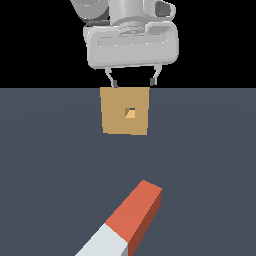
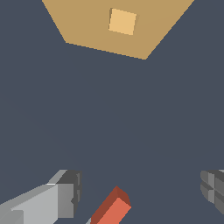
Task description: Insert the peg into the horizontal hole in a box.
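Note:
The tan box (image 1: 125, 111) stands on the dark grey floor with its small square hole (image 1: 130, 113) in the centre of its face. It also shows in the wrist view (image 2: 87, 26), hole (image 2: 122, 21) included. The peg (image 1: 131, 217) lies on the floor nearer the camera, red-orange half toward the box, pale half running off the frame's lower edge. Only its red end (image 2: 111, 209) shows in the wrist view. My gripper (image 1: 132, 80) hangs high above the floor, in line with the box's top edge, open and empty; its fingers (image 2: 65, 197) stand wide apart.
The dark grey floor (image 1: 50, 165) spreads around box and peg. Nothing else stands on it in view.

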